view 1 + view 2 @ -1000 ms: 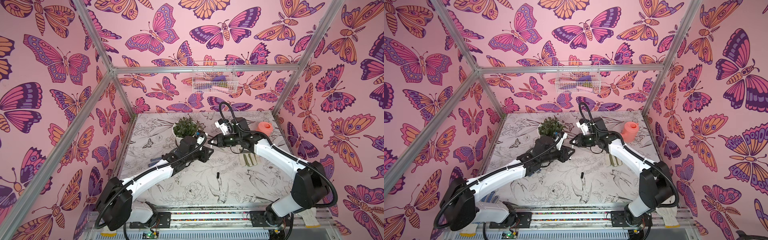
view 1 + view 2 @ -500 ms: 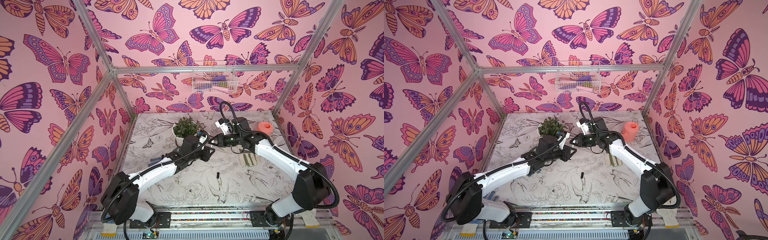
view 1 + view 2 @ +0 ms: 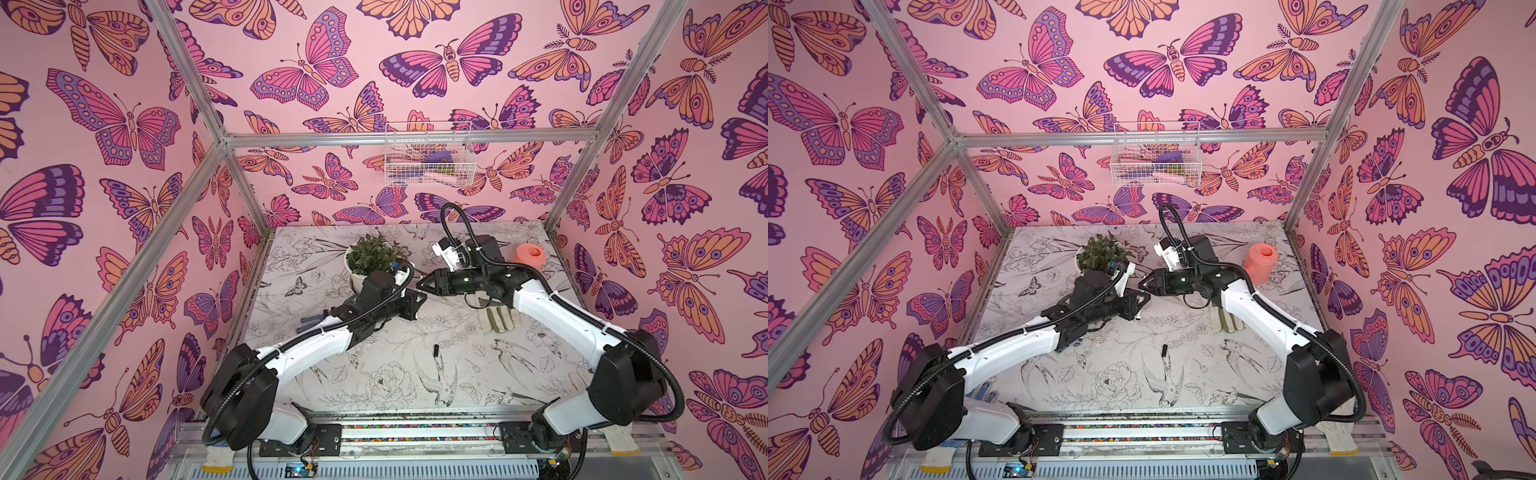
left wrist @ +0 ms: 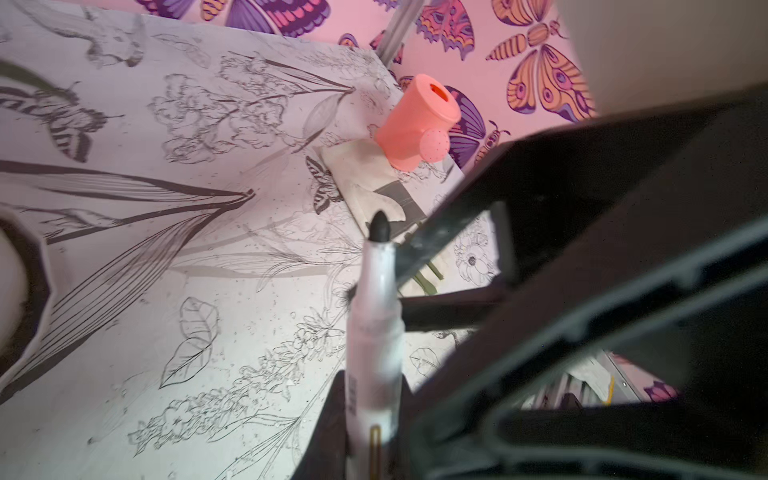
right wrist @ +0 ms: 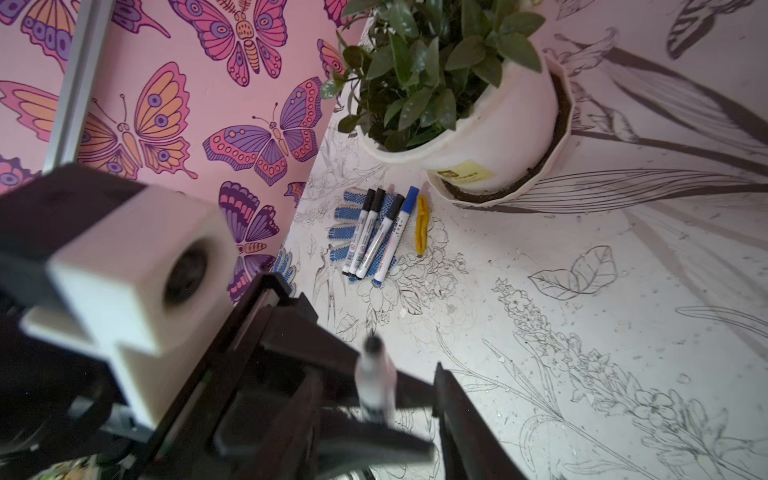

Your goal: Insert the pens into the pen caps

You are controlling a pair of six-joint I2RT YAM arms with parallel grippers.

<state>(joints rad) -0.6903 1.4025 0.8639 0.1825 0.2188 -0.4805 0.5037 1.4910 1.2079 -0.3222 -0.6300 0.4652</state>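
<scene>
My left gripper is shut on a white-barrelled pen whose dark tip is bare. In both top views the left gripper meets the right gripper above the table's middle, near the plant. The right gripper is open, its jaws standing apart on either side of that pen. One loose black pen cap lies on the table toward the front. Several capped pens, three with black caps and one with a blue cap, lie on a blue-dotted glove.
A potted plant stands behind the left gripper, with a small yellow piece beside the capped pens. An orange watering can sits at the back right. A pale glove lies under the right arm. A wire basket hangs on the back wall.
My left gripper has closed on the pen. The right gripper, shut a moment ago, has opened off it. Both arms have stayed almost in place.
</scene>
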